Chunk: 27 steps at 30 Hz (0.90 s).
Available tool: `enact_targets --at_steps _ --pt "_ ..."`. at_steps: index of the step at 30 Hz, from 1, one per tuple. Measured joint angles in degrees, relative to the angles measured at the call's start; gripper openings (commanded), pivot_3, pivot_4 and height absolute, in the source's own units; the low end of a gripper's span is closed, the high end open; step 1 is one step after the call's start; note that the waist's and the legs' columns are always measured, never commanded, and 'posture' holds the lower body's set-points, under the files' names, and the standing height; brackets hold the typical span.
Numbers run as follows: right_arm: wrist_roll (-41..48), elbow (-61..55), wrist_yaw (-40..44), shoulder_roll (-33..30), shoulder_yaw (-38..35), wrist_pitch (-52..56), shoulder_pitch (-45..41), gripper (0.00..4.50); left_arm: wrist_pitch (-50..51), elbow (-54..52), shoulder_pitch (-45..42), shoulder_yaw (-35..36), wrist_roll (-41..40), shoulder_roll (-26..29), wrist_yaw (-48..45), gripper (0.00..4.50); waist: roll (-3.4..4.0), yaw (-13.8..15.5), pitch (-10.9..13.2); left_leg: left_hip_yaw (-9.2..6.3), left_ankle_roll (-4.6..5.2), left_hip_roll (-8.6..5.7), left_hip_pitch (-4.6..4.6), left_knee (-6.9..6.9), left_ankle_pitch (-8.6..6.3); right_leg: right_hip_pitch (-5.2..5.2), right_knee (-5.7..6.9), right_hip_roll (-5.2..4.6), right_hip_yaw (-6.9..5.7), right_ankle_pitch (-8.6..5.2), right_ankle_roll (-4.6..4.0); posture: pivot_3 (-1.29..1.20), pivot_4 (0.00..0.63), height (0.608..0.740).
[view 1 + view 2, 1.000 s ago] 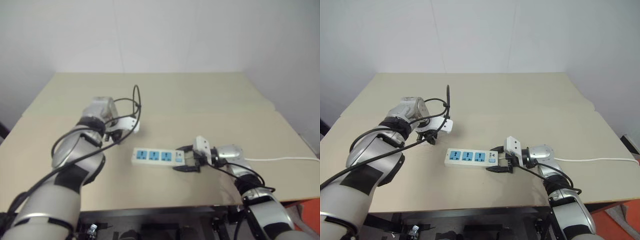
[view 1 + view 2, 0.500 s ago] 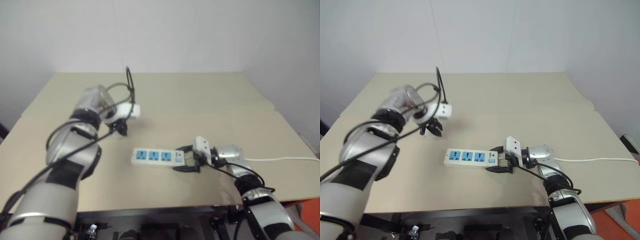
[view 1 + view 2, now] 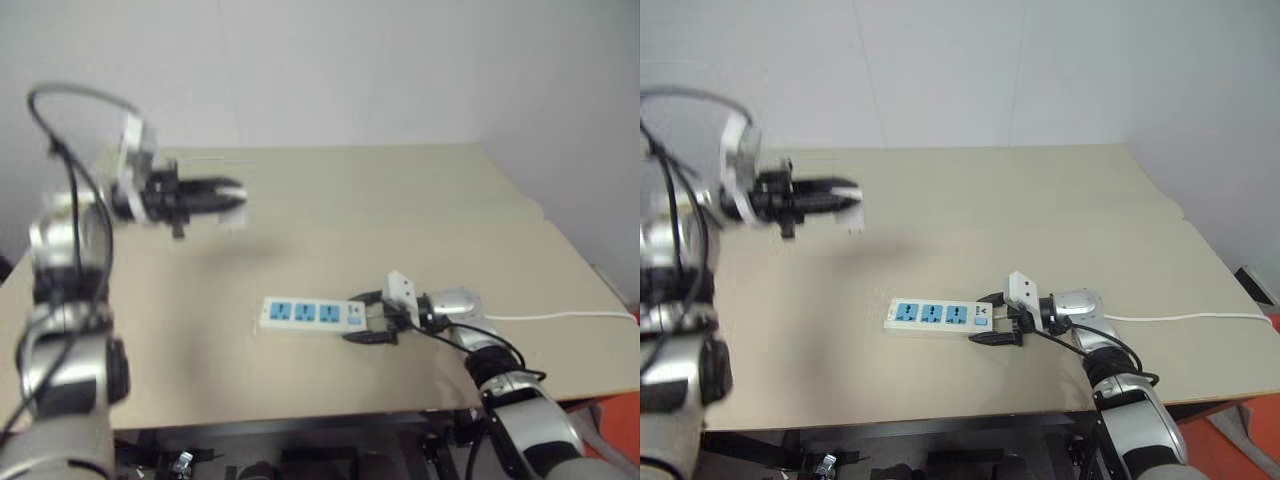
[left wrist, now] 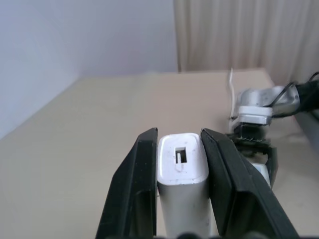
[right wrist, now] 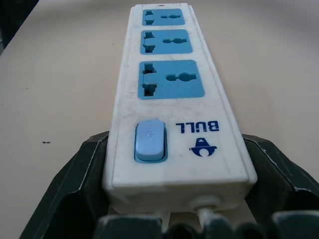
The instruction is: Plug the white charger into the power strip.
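Left wrist view: your left fingers (image 4: 182, 199) clamp the white charger (image 4: 182, 186) (high above the table (image 3: 330, 215)); right fingers (image 5: 174, 199) brace the power strip (image 5: 172, 99), sockets empty, so plugging's left.

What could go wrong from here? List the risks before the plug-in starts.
1. The left pincer holds the white charger by two narrow sides only, raised well off the table; pressing it into a socket could twist it in the grip.
2. The right pincer flanks just the switch end of the power strip, so the far sockets may tip or slide under a push.
3. The thin white cord trails to the table edge and could tug the strip.
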Motion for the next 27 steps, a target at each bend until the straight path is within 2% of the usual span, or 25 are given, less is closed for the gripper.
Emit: enact_targets --at_steps 2,5,9,16,22,27 --pt "0.0 1.0 0.4 0.0 -0.1 -0.3 -0.4 3.42 3.5 -7.2 7.3 1.0 -3.9 -2.5 3.3 1.04 -0.05 0.2 0.0 -0.02 0.00 -0.01 -0.03 0.01 0.00 -0.01 -0.03 -0.01 -0.01 0.01 -0.01 0.00 0.150 0.740" --pt "0.0 2.4 0.7 0.1 -0.4 -0.5 -0.8 3.42 5.2 -13.9 12.1 2.4 -7.7 -6.7 8.7 1.04 -0.08 0.6 0.0 -0.02 -0.01 -0.03 0.11 -0.01 0.00 0.13 -0.04 -0.01 0.00 0.02 -0.04 0.00 0.150 0.740" --pt "-0.1 3.4 0.8 0.4 -0.6 -1.0 -1.1 3.42 7.0 -15.3 14.5 2.2 -11.2 -8.6 10.2 1.04 -0.09 0.6 0.0 0.00 -0.01 -0.04 0.18 -0.06 0.00 0.18 -0.05 0.04 0.00 0.03 -0.06 0.00 0.150 0.740" --pt "-0.4 5.1 0.9 0.9 -0.7 -2.2 -1.9 3.42 5.7 -5.7 9.6 -1.8 -11.9 -12.5 5.5 1.04 -0.12 0.4 -0.1 0.21 -0.02 -0.06 0.28 -0.06 0.00 0.29 -0.13 0.07 0.00 0.03 -0.06 0.00 0.150 0.740" --pt "-0.5 5.7 0.9 1.6 -0.7 -2.5 -2.2 3.42 -3.3 6.2 5.4 -8.0 -7.7 -17.3 -2.2 1.04 -0.13 -0.2 -0.1 0.46 -0.02 -0.05 0.28 -0.08 0.00 0.29 -0.17 0.08 0.01 0.03 -0.06 0.00 0.150 0.740" --pt "-0.6 5.8 1.0 1.7 -0.7 -2.6 -2.3 3.42 -11.6 15.8 0.6 -12.2 -3.9 -20.5 -3.7 1.04 -0.14 -0.4 -0.1 0.46 -0.01 -0.05 0.27 -0.08 0.00 0.29 -0.19 0.08 0.01 0.03 -0.06 0.00 0.150 0.740"
